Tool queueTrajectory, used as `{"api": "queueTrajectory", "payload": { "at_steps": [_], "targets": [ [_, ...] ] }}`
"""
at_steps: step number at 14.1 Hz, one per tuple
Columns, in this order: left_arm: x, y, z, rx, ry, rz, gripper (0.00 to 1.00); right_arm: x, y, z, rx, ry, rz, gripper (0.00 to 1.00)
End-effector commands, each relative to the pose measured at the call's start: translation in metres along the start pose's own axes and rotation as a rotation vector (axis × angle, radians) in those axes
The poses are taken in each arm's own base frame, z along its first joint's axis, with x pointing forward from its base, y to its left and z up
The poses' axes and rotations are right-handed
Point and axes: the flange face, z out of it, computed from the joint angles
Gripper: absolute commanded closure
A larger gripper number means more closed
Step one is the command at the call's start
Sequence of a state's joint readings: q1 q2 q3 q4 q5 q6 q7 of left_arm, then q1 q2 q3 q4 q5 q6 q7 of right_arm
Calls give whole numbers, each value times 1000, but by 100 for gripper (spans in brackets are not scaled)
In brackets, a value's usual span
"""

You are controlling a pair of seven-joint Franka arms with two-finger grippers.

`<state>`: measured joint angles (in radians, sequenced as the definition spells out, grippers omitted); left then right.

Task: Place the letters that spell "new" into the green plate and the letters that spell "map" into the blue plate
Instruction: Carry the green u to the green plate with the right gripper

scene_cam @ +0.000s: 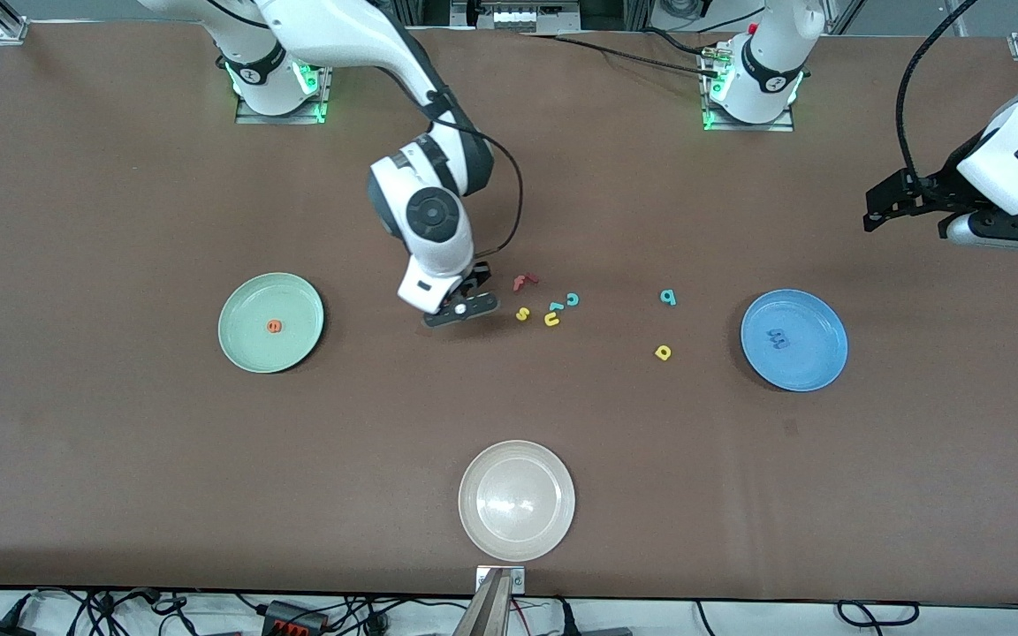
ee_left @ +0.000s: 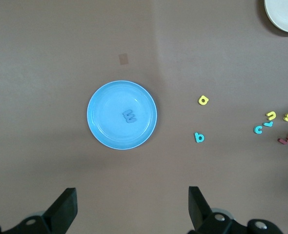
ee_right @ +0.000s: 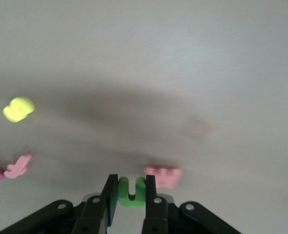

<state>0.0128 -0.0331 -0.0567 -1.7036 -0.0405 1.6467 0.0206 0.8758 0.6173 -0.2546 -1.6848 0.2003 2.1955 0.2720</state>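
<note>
right hand [ee_right: 129, 195] clamping green n [ee_right: 131, 193], pink w [ee_right: 163, 176] beside

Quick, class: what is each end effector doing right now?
Left end effector: open, holding nothing, above the blue plate.
Right end effector: shut on the green letter, beside the pink letter.

No printed text, label, brand or number is legible. The only readable signs are foam letters themselves: orange e [scene_cam: 273, 326] on the green plate [scene_cam: 248, 344], blue m [scene_cam: 777, 337] on the blue plate [scene_cam: 814, 367], yellow s [scene_cam: 522, 314] on the worktop [scene_cam: 120, 221].
</note>
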Motion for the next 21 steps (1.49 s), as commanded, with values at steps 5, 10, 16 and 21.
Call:
{"api": "queueTrajectory", "payload": {
  "at_steps": [5,10,16,21],
  "targets": [
    [-3,0,-7,21,-3,14,0,16,169,-22,-44,-140,228,91],
    [-4,0,-7,21,-4,14,0,2,237,2,-50,-214,268,91],
    [-4,2,-7,21,-5,19,0,6,280,27,-56,-219,300,90],
    [-3,2,-6,21,-5,19,0,9,274,52,-79,-209,303,88]
  ]
}}
